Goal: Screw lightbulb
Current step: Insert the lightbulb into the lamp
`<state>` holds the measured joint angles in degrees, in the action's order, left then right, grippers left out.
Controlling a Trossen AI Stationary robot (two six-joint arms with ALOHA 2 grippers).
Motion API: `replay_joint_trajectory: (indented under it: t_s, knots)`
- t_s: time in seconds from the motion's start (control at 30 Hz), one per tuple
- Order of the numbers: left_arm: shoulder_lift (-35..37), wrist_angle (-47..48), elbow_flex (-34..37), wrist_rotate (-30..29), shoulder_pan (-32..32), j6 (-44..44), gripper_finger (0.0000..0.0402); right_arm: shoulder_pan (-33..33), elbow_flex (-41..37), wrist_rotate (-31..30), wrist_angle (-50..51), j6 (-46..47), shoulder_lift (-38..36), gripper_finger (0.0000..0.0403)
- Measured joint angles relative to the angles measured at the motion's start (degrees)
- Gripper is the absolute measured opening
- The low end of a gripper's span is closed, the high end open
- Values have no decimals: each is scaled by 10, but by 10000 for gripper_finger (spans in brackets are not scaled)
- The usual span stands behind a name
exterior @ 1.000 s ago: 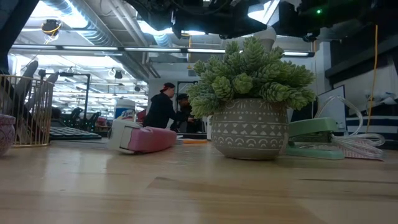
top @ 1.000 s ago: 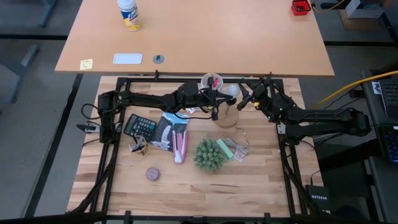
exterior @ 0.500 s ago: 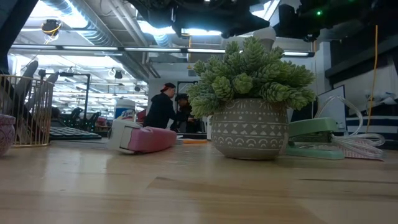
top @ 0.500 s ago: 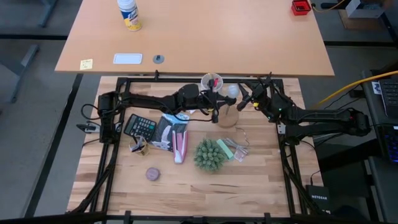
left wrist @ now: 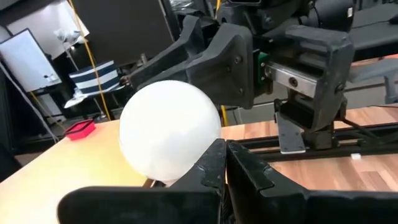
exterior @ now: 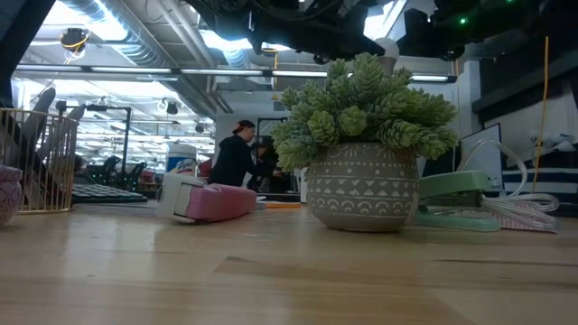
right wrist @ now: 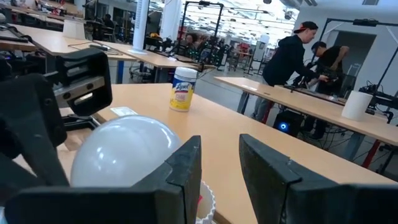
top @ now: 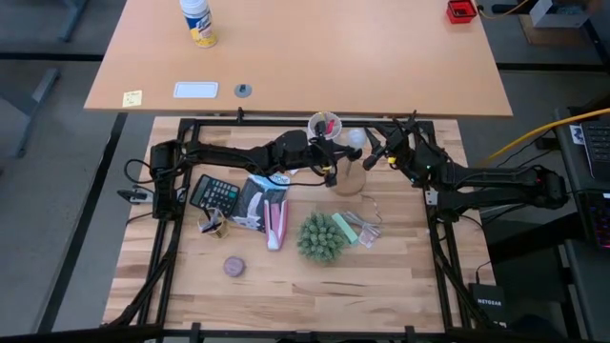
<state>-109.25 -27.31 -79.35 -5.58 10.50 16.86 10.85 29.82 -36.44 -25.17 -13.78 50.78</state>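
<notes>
The lightbulb point(top: 355, 141), white and frosted, stands high over the table's far middle, above the plant in the low view point(exterior: 386, 52). My right gripper point(top: 370, 152) reaches it level from the right. In its wrist view the globe point(right wrist: 118, 155) bulges beside one finger of the gripper point(right wrist: 221, 171). My left gripper point(top: 330, 170) comes level from the left, shut, with its tips point(left wrist: 224, 163) close under the globe point(left wrist: 165, 130). A tan round wooden disc point(top: 348, 181) lies below them. The bulb's screw base is hidden. My right gripper reaches beside the lightbulb, part open, level, from the table's right. The bulb is clear of the table. My left gripper's shut fingertips point(left wrist: 214, 158) lie by the globe's lower side point(left wrist: 186, 158); I cannot tell whether they touch it.
A potted plant point(top: 321, 238) stands at the table's middle, with a mint stapler point(top: 345, 229) to its right. A pink-and-white device point(top: 276, 224) and a calculator point(top: 214, 193) lie to the left. A white cup point(top: 324, 124) stands at the far edge and a purple puck point(top: 233, 267) lies near the front left.
My left gripper has turned a little at its wrist beside the lightbulb without leaving its place. The bulb and my right gripper have kept still.
</notes>
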Motion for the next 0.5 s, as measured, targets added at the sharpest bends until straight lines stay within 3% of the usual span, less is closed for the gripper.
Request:
replay_joint_trajectory:
  t_s: [0.5]
  knots:
    - [0, 33, 0, -14, 0, -2, 5, 0, 0, 29, 37, 35, 0, 113]
